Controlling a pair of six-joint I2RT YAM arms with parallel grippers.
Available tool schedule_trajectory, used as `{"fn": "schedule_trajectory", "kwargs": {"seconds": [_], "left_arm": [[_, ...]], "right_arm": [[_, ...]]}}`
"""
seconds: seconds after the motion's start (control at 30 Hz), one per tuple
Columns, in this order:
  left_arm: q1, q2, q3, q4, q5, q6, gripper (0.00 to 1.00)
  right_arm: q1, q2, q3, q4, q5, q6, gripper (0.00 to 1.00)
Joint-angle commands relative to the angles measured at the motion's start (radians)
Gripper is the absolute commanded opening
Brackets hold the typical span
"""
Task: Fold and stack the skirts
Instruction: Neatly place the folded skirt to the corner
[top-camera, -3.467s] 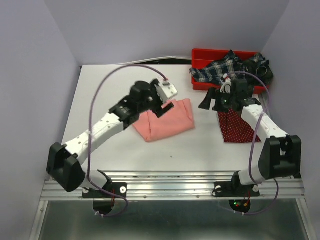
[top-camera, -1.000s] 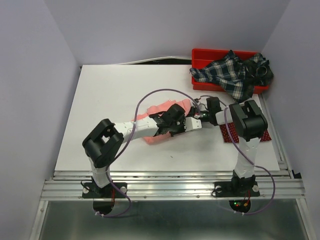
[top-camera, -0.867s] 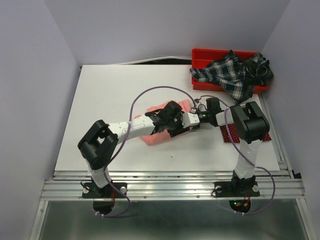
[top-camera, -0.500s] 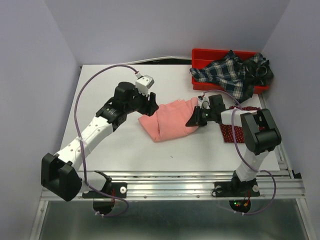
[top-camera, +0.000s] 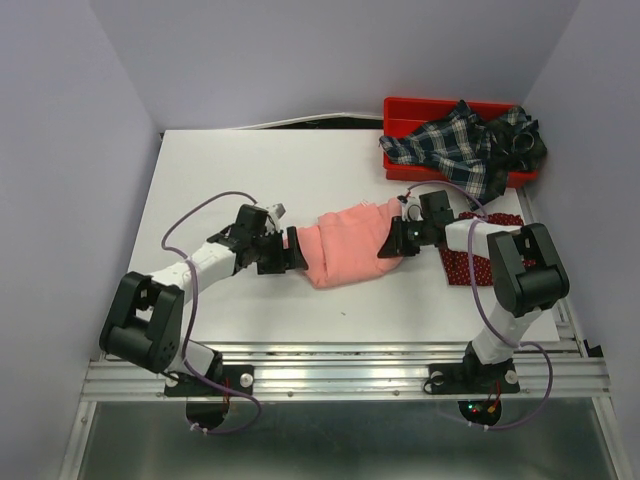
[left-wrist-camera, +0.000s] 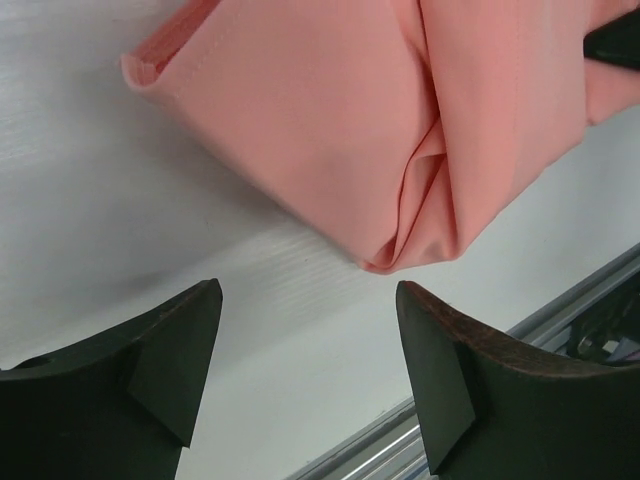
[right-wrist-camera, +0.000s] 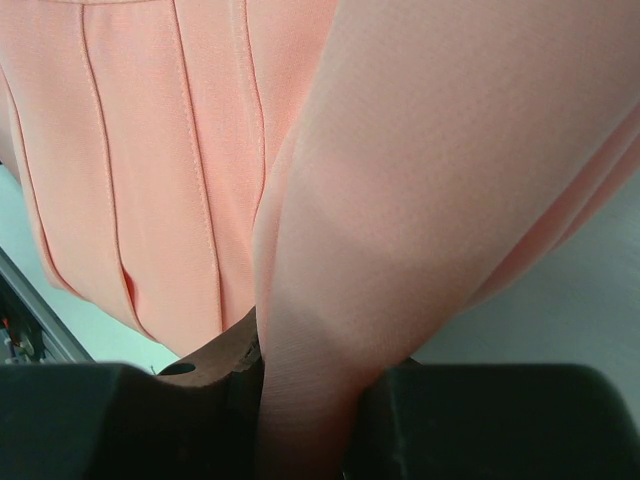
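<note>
Since the earlier frame, left fingers (left-wrist-camera: 170, 350) drop to the white worktop (top-camera: 230, 180), open, just short of the left end of the large salmon-pink cloth skirt (top-camera: 350, 240). Right fingers (right-wrist-camera: 480, 420) clamp its right end, and its long axis spans both.

The pink skirt (right-wrist-camera: 200, 150) hides the right hand's (right-wrist-camera: 300, 410) tips (dotted skirt (top-camera: 462, 268) half under that arm).

Centre frame, the folded salmon-pink cloth skirt (top-camera: 350, 245) lies on the flat white table (top-camera: 230, 170). Right of it lies the dark red dotted cloth skirt (top-camera: 460, 266). Upper right, the navy-and-white plaid cloth skirt (top-camera: 450, 145) lies in the rigid red plastic bin (top-camera: 400, 108), spilling over its near wall.
</note>
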Motion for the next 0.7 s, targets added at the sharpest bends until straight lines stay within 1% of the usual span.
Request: {"fn": "schedule_trajectory", "kwargs": {"seconds": [0.0,0.13,0.27,0.33,0.43,0.47,0.53,0.57,0.6,0.63,0.67], "left_arm": [[-0.004,0.055,-0.029,0.135,0.042,-0.108,0.82],[-0.015,0.145,-0.014,0.216,0.030,-0.142,0.83],[-0.045,0.236,0.032,0.239,-0.008,-0.174,0.83],[-0.064,0.282,0.058,0.247,-0.010,-0.196,0.81],[-0.103,0.320,0.112,0.246,0.013,-0.203,0.61],[-0.110,0.322,0.120,0.246,0.022,-0.208,0.44],[-0.126,0.313,0.144,0.243,0.031,-0.208,0.27],[-0.131,0.306,0.166,0.233,0.028,-0.206,0.10],[-0.136,0.291,0.178,0.229,0.021,-0.202,0.03],[-0.154,0.287,0.199,0.203,0.012,-0.185,0.00],[-0.163,0.282,0.218,0.195,0.007,-0.180,0.00]], "right_arm": [[-0.003,-0.020,0.024,-0.085,0.065,-0.066,0.01],[-0.003,-0.017,0.027,-0.100,0.070,-0.081,0.01],[-0.003,-0.015,0.024,-0.100,0.074,-0.092,0.01],[-0.003,-0.017,0.027,-0.100,0.086,-0.097,0.01],[-0.003,-0.031,0.040,-0.105,0.114,-0.101,0.01],[-0.003,-0.044,0.045,-0.107,0.122,-0.104,0.01],[-0.003,-0.063,0.067,-0.110,0.169,-0.112,0.01],[-0.003,-0.081,0.077,-0.113,0.186,-0.118,0.01],[-0.003,-0.091,0.097,-0.120,0.206,-0.130,0.01],[-0.003,-0.101,0.109,-0.142,0.255,-0.137,0.01],[-0.003,-0.112,0.120,-0.151,0.280,-0.144,0.01]]}}
